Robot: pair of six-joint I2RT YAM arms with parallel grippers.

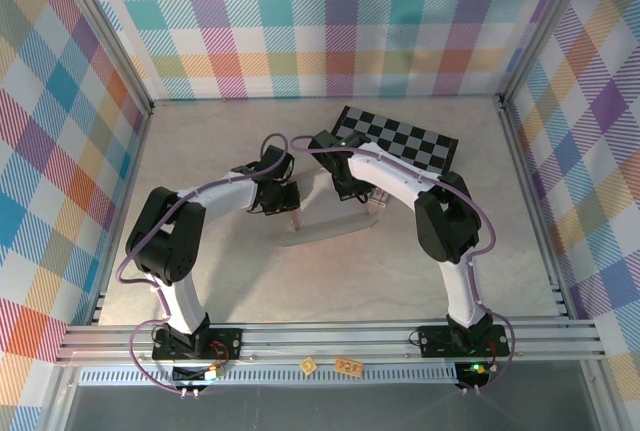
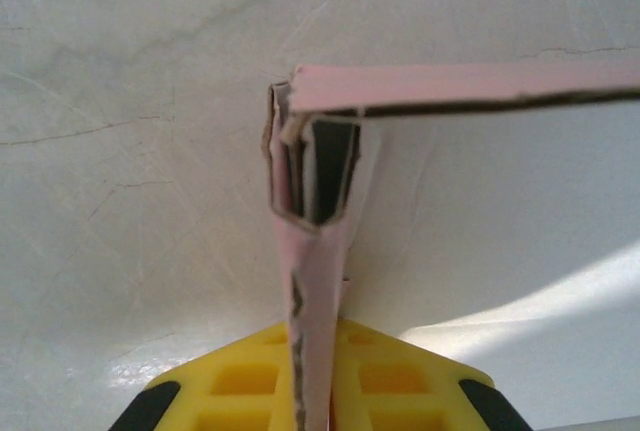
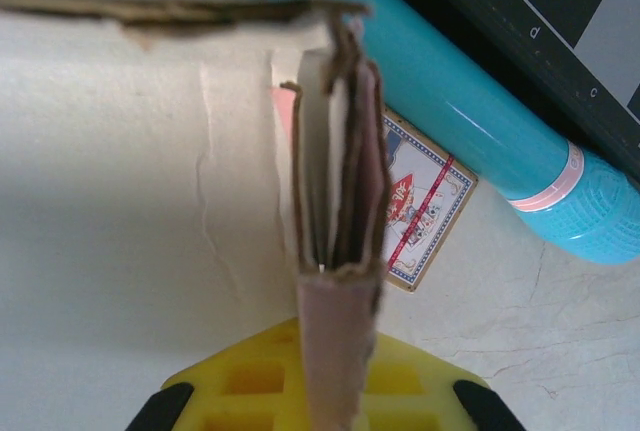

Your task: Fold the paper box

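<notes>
**Left hand** (image 1: 276,201): pressing together on one end of the dusty-pink, thin-cardboard paper box (image 1: 335,229). In the left wrist view a folded pink strip is rising edge-on from the middle of the yellow hand body. Its layers are gaping a little at the top, and a second pink panel is running off sideways from there.

**Right hand** (image 1: 352,194): clamping the box's other end. In the right wrist view several brownish-pink layers are standing edge-on out of the hand's middle, bunched close, and another panel is branching off across the top.

**Landmark:** the flat black-and-grey checkered board (image 1: 400,141), lying at an angle on the pale, crackle-textured desk (image 1: 200,151).

- The right hand is hanging just off the board's near-left corner.
- The left hand is working further to the board's left, well apart from it.
- The paper box is stretching between the two hands on the near side of the board. Its long pale body is lying low over the desk and its ends are turning upward into the grips.

**Further out:**

- A glossy teal plastic cylinder (image 3: 450,81) with a pale pink band is lying along the board's edge, just beside it.
- A small printed card pack (image 3: 425,206), blue-bordered with red markings, is lying flat on the cylinder's far side from the board. It is close against the cylinder and partly hidden behind the held cardboard.
</notes>
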